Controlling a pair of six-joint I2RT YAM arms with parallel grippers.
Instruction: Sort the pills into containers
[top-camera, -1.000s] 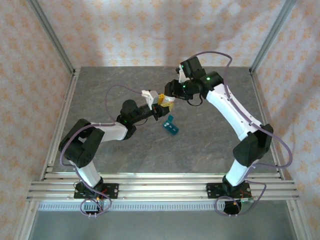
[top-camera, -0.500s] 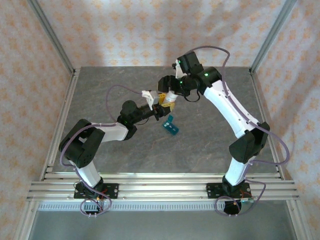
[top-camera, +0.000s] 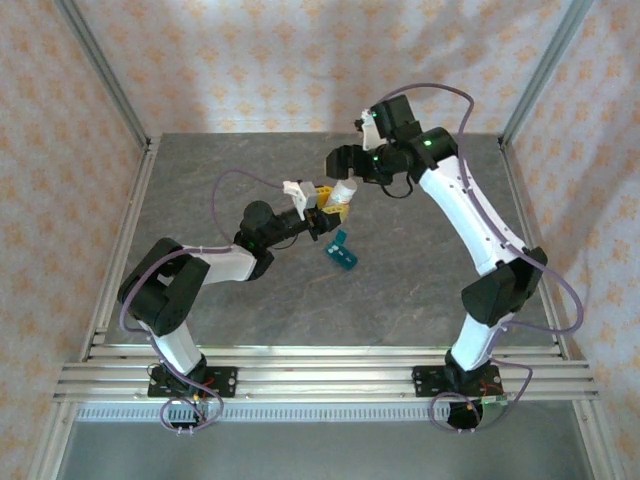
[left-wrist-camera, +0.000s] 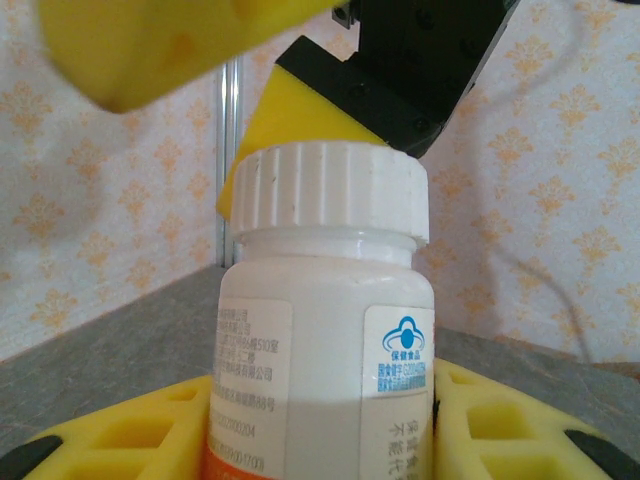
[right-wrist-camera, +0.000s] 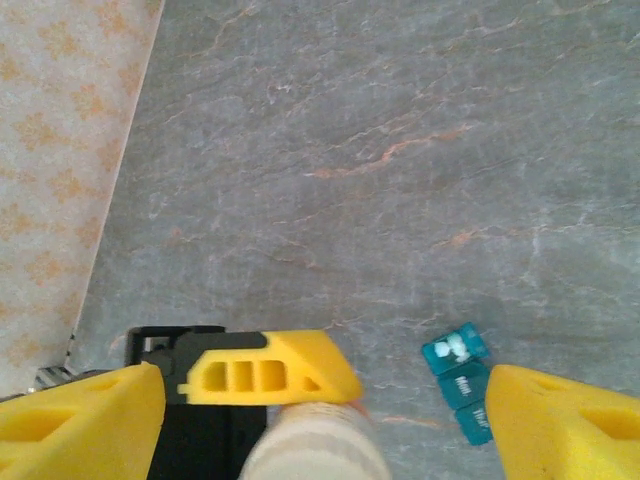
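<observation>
- The table (top-camera: 420, 280) carries both arms' reach; their bases sit at its near edge, left and right.
- The bottle (top-camera: 343, 192) is held upright in the air above mid-table, towards the far side, between the fingers of the left gripper (top-camera: 325, 212), which comes in from the left.
- The right gripper (top-camera: 342, 178) hangs just above and behind the bottle, one finger on each side of the cap.
- The pill box (top-camera: 342, 250) lies flat on the table, just near and slightly right of the bottle, apart from it.
- Pills (right-wrist-camera: 453, 348) lie in one end compartment.

Btm of bottle (left-wrist-camera: 325, 330) cut off by frame edge; pill box (right-wrist-camera: 465, 385) contents too small to count.
</observation>
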